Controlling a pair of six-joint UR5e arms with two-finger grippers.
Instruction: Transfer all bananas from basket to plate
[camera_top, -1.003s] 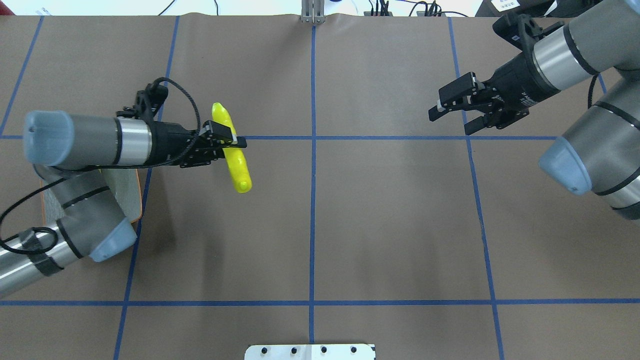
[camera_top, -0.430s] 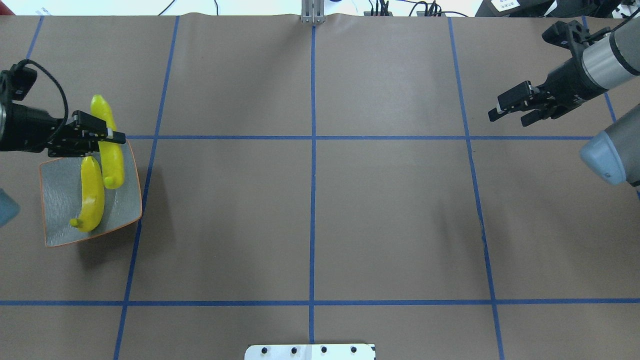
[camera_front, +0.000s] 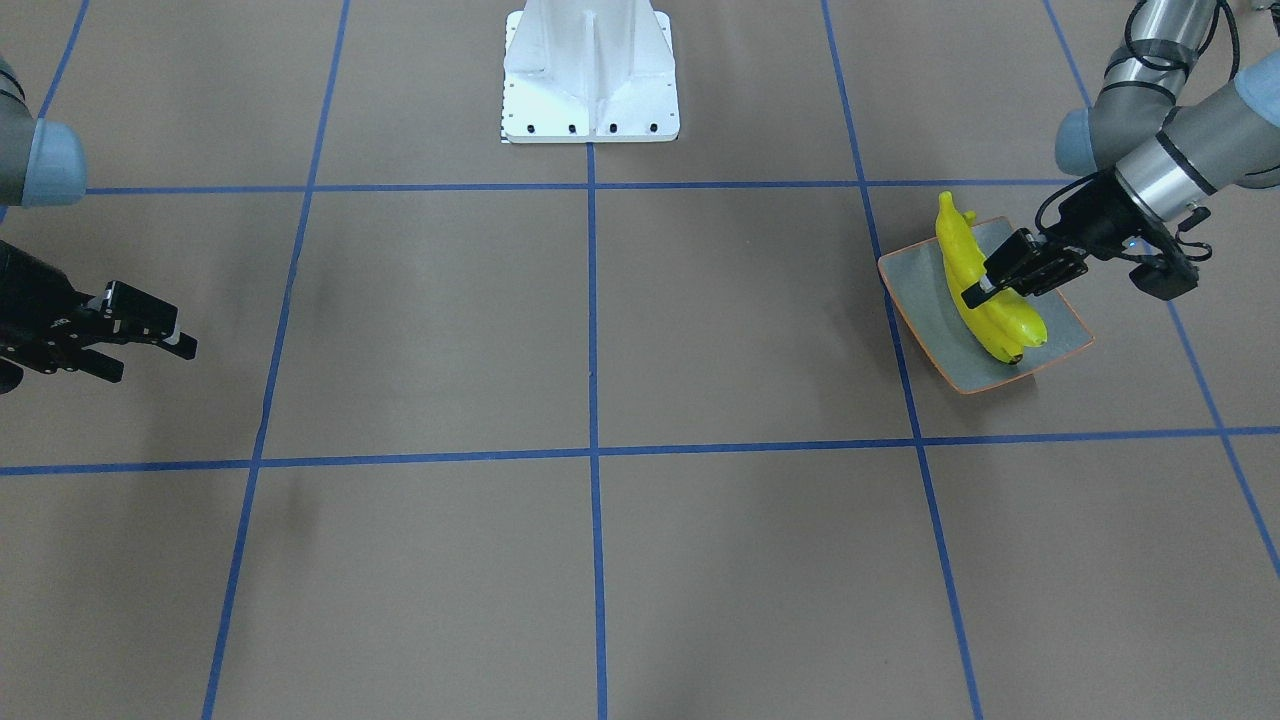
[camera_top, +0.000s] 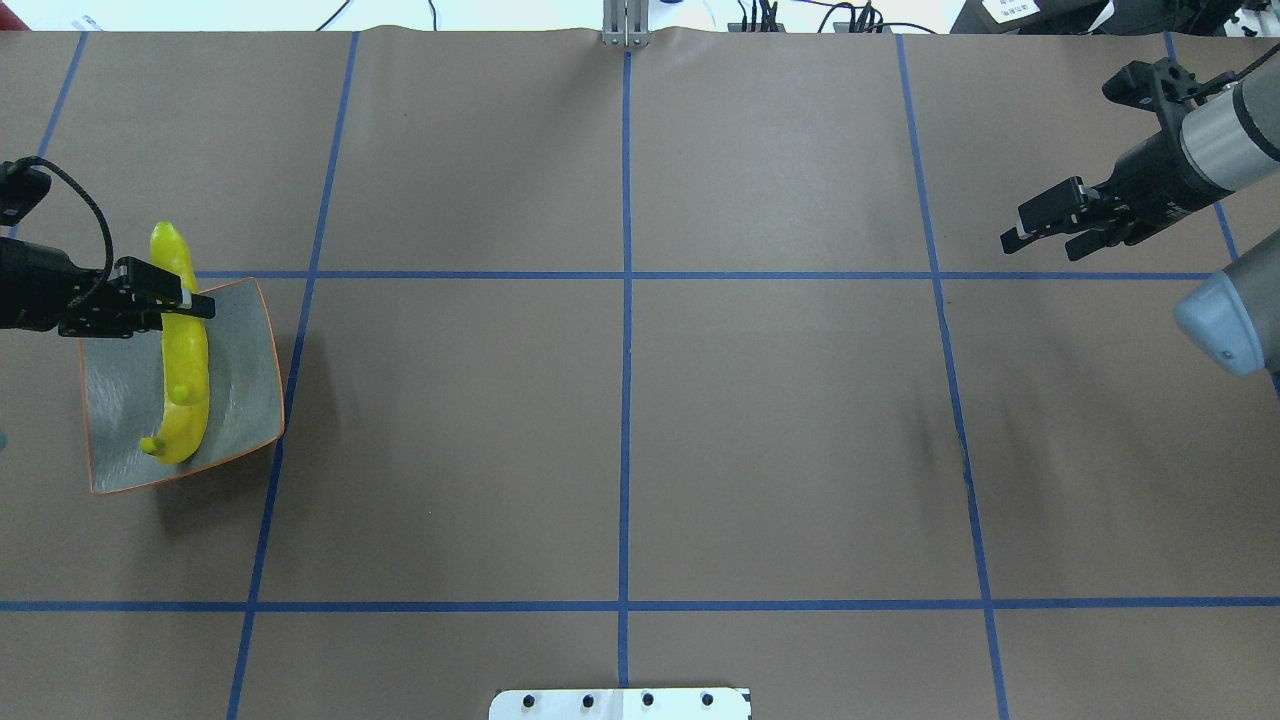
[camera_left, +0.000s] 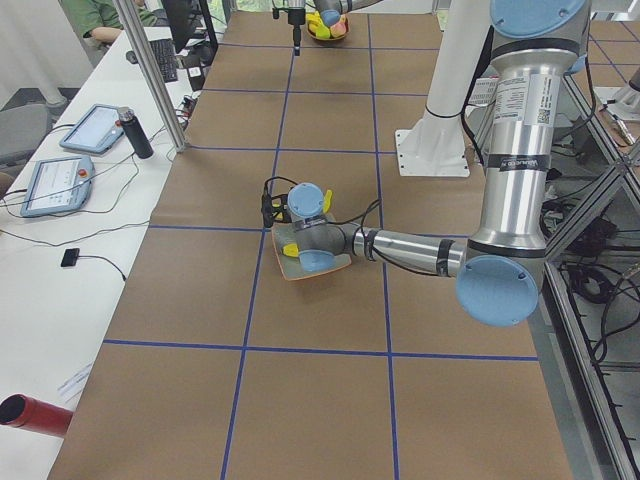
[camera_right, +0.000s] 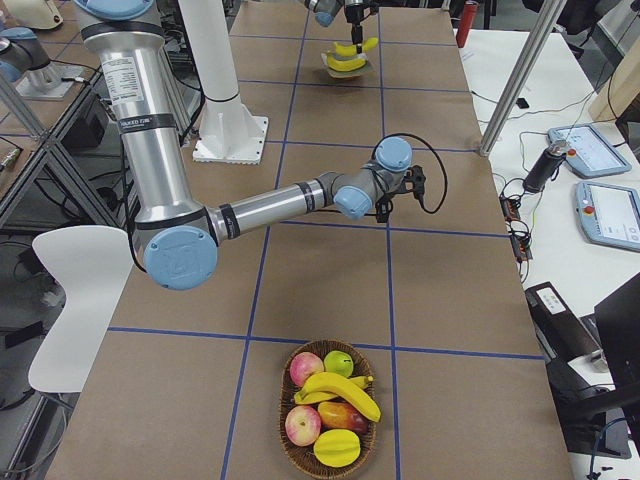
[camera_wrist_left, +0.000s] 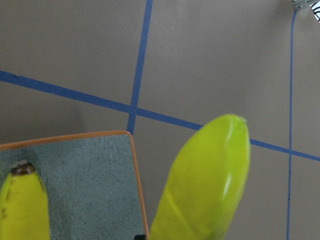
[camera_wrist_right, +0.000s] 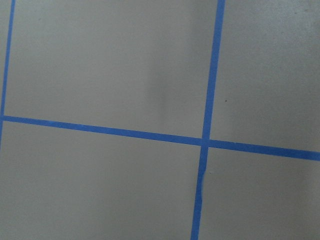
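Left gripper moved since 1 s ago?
Yes. In the overhead view the left gripper, shut on a banana, crossed the left vertical tape line toward the view's left edge and now sits over the plate.

close foreground: yellow-green banana (camera_wrist_left: 205, 185), blunt tip uppermost, rising from the bottom edge. lower left: corner of grey-green plate (camera_wrist_left: 85, 175), orange rim, holding a second banana (camera_wrist_left: 22, 205), dark tip showing. behind: brown table (camera_wrist_left: 210, 55) crossed by blue tape lines (camera_wrist_left: 142, 55).
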